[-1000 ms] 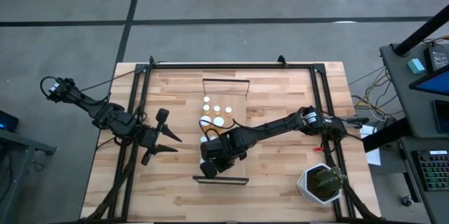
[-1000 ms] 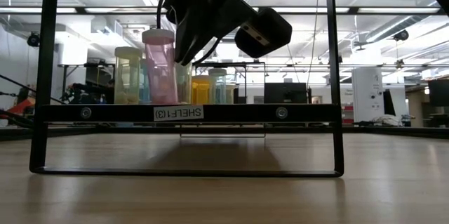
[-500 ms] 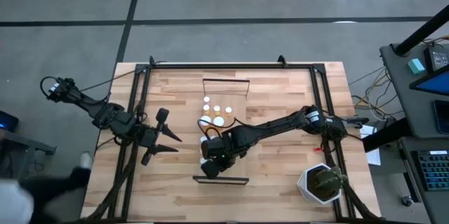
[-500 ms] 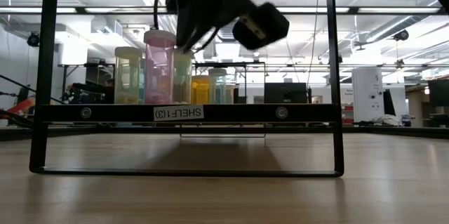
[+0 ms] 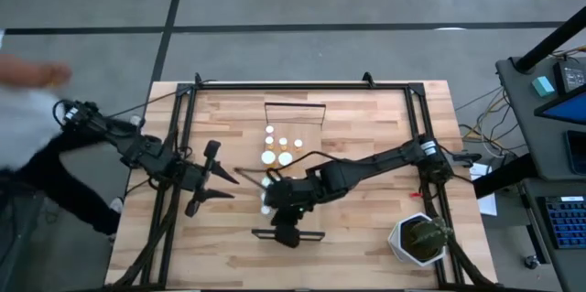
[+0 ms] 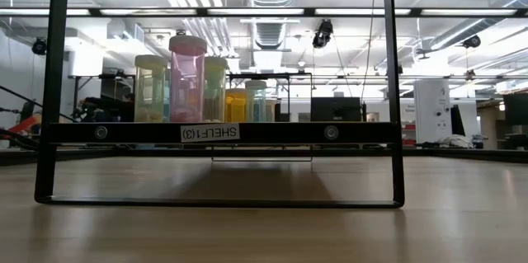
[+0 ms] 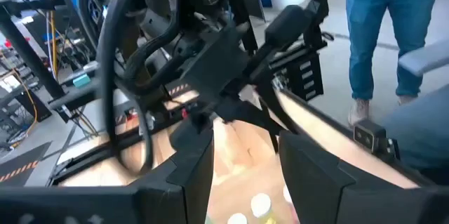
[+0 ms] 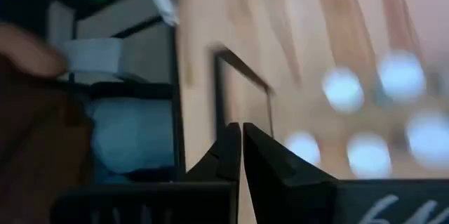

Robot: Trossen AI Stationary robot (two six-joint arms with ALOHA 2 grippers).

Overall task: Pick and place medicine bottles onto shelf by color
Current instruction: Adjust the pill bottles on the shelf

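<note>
Since a second ago the right gripper [image 5: 286,235] has risen and turned above the shelf's [image 5: 295,141] near dark rail, and has left the low view except for a dark scrap at the top edge. Its slim dark fingers [image 8: 235,155] are pressed together, holding nothing. The left gripper [image 5: 222,182] hangs at nine o'clock of the medicine bottles [image 5: 279,150], fingers [image 7: 191,175] spread, empty. White round caps cluster mid-shelf; translucent yellow, pink and greenish cylinders [image 6: 188,82] stand upright. The light-wood plank runs twelve to six on the slatted table [image 5: 366,127]. A blurred person [image 5: 37,146] crosses at nine o'clock.
</note>
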